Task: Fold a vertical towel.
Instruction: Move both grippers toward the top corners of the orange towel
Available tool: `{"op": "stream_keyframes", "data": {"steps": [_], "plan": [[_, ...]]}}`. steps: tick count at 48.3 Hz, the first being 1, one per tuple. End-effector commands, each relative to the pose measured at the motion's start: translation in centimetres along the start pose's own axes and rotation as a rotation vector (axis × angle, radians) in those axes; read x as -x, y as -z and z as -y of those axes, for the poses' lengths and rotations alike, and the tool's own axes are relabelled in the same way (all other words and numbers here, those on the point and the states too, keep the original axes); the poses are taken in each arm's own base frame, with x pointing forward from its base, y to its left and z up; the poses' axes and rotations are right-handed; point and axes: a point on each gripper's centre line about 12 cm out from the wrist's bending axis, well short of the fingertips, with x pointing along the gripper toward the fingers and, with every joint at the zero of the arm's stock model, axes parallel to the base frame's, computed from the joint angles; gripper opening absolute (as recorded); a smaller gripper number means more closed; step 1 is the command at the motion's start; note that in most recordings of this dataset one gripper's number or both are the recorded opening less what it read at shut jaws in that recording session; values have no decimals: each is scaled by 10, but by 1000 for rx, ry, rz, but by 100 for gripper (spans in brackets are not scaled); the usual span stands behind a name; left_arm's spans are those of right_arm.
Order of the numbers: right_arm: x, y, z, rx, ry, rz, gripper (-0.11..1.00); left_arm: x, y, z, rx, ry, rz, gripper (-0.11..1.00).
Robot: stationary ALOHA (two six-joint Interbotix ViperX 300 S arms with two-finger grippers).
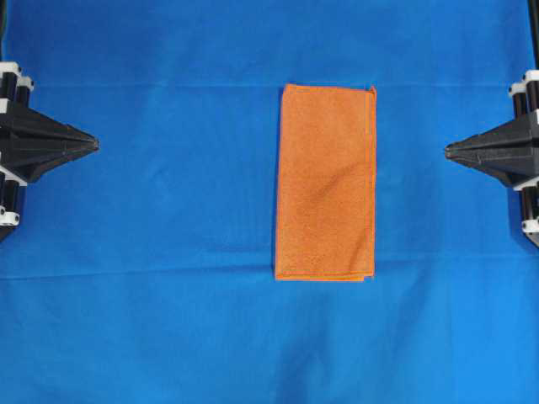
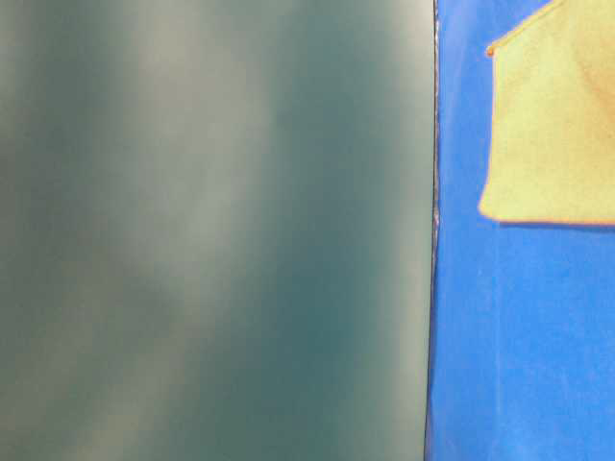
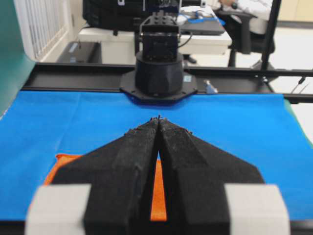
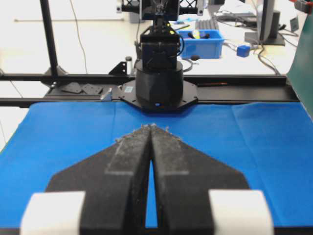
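Note:
The orange towel (image 1: pixel 325 182) lies flat on the blue table cloth (image 1: pixel 168 252), long side running top to bottom, in layers with edges showing at its right side. My left gripper (image 1: pixel 95 145) rests at the far left, shut, tips pointing at the towel and well apart from it. At the far right my right gripper (image 1: pixel 447 151) is shut too, a short way from the towel's right edge. Orange towel (image 3: pixel 158 191) shows below the shut left gripper (image 3: pixel 159 119) in the left wrist view. The right wrist view shows the shut right gripper (image 4: pixel 151 127) over blue cloth only.
The opposite arm's black base (image 3: pixel 157 73) stands at the cloth's far edge in the left wrist view, and the other base (image 4: pixel 159 78) in the right wrist view. A blurred green wall (image 2: pixel 211 230) fills most of the table-level view, with a towel corner (image 2: pixel 553 125) beside it.

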Motion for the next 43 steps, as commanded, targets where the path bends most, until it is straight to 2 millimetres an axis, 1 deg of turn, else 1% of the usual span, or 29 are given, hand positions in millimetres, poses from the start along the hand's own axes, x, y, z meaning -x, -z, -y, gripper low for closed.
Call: {"op": "stream_keyframes", "data": {"steps": [1,8,14,19,23,32,34,38,40,43], "plan": [[-4,-10,1,-13,3,20,0,-9,-5,1,68,-2,-2,0],[-9,-8,6,-17,28,-50,0,-24,-3,-2,76,-14,-24,0],[-14,0,16,-37,80,-126,0,-47,3,-10,80,-51,-59,0],[-18,8,29,-60,141,-172,0,-64,14,-24,87,-104,-104,0],[-21,19,44,-77,208,-216,0,-82,23,-37,101,-148,-142,0],[-26,45,75,-117,335,-320,0,-117,45,-58,113,-203,-228,1],[-27,51,81,-122,358,-347,1,-124,51,-64,116,-219,-245,4],[-30,66,96,-139,409,-420,2,-138,68,-77,124,-250,-290,22],[-31,74,103,-149,432,-455,11,-146,76,-84,128,-263,-309,34],[-33,84,113,-162,462,-505,30,-159,90,-94,132,-284,-343,52]]}}
